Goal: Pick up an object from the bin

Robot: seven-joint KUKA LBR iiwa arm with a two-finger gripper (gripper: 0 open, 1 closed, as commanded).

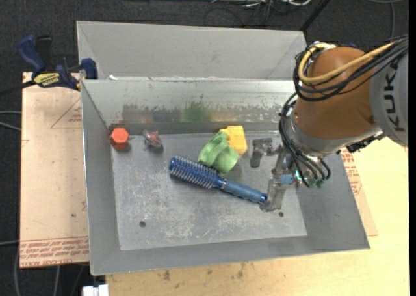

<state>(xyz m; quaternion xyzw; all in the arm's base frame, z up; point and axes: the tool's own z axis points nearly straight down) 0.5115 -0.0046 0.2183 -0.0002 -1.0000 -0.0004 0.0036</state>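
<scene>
Hairbrush (218, 183), blue, is seen lying slantwise across the bin (195, 226) floor: bristles up-left, handle pointed down-right, its tip just beside the hand (273, 198). Whether the hand is open or closed cannot be told.

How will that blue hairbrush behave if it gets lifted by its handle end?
The blue hairbrush looks like rigid plastic, so it should stay straight, not droop. Lifted at the handle tip beside the gripper, its bulkier bristled head would probably dip. The smooth rounded handle might slip or twist.
</scene>
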